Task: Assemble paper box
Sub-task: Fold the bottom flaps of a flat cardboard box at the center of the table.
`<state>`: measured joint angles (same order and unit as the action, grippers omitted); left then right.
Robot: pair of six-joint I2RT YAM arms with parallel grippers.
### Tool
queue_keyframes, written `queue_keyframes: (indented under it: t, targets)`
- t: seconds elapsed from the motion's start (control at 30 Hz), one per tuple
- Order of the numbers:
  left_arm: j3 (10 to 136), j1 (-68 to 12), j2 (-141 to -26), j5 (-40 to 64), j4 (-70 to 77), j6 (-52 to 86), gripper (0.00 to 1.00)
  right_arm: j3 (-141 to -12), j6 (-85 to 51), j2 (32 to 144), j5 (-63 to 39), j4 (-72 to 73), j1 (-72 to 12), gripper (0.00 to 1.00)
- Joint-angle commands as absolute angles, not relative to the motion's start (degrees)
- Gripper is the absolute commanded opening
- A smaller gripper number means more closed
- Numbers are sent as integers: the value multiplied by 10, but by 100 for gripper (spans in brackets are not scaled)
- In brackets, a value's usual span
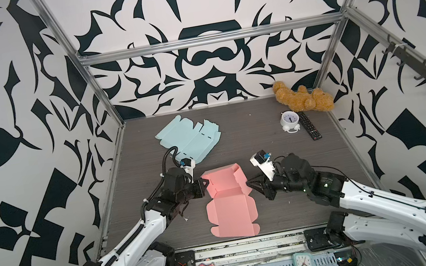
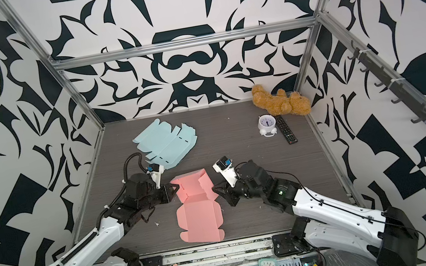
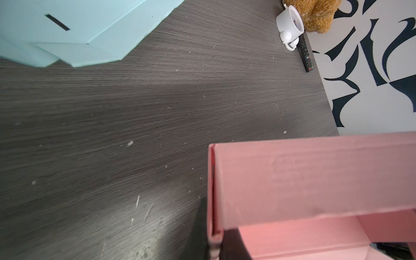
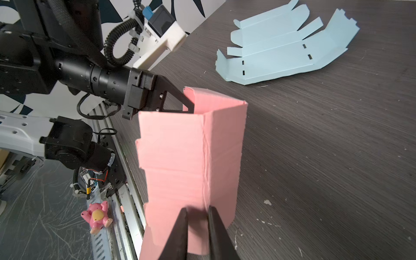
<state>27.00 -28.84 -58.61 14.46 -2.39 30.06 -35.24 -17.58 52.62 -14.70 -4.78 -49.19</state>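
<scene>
The pink box (image 4: 180, 157) stood between both: left claw (image 4: 190, 107) pinched its wall; right claw (image 4: 197, 208), narrowly parted, met its corner.

Dark grey wood-grain table (image 1: 268, 153) carrying a pink partly folded paper box (image 1: 231, 212) near the front. A flat pale blue cardboard blank (image 1: 189, 140) lies back left. A white alarm clock (image 1: 290, 120), black remote control (image 1: 309, 125) and brown teddy bear (image 1: 302, 98) are back right.
</scene>
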Motion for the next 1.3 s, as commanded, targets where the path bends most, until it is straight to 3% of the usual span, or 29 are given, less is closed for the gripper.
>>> queue_keyframes:
  t: [0.0,0.2,0.77,1.27]
  targets:
    - [291,-289,-591,162,-11,299,8,-371,-167,530,-148,-28,-491,21]
    - [287,-289,-599,144,-6,309,8,-397,-173,551,-101,-70,-490,26]
    - [290,-323,-631,61,-2,359,7,-459,-182,644,-31,-87,-531,24]
    - [284,-351,-635,-3,18,423,7,-558,-191,740,182,-219,-602,24]
